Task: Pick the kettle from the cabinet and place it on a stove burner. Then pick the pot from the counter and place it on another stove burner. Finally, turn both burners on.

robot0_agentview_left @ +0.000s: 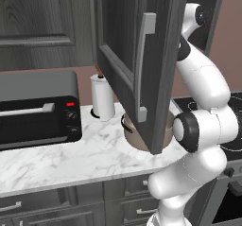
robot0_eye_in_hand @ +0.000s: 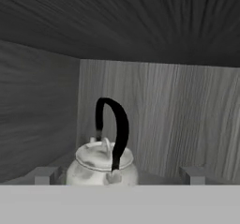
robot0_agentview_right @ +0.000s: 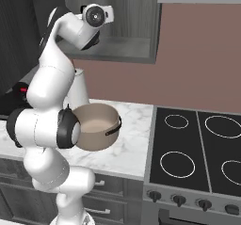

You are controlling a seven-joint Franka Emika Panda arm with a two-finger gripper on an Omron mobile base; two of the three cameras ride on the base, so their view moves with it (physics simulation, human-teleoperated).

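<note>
Hand view shows the small white kettle with thin black arched handle (robot0_eye_in_hand: pixel 103 167) at lower centre, inside the dark grey wood-grain cabinet (robot0_eye_in_hand: pixel 164 115). The claw (robot0_eye_in_hand: pixel 119 176) stands wide, empty, its tips flanking the kettle. Right base view has the large tan pot (robot0_agentview_right: pixel 96 125) on the white marble bench (robot0_agentview_right: pixel 129 148), left of centre.

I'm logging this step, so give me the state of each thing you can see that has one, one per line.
Cabinet door: swung open.
Kettle: upright inside the cabinet, handle arched up, not gripped.
Gripper: open, fingertips either side of the kettle's view.
Pot: on the counter, no lid, empty.
Burners: bare, nothing on them.
Toaster oven: door shut.
Paper-towel roll: standing upright.
</note>
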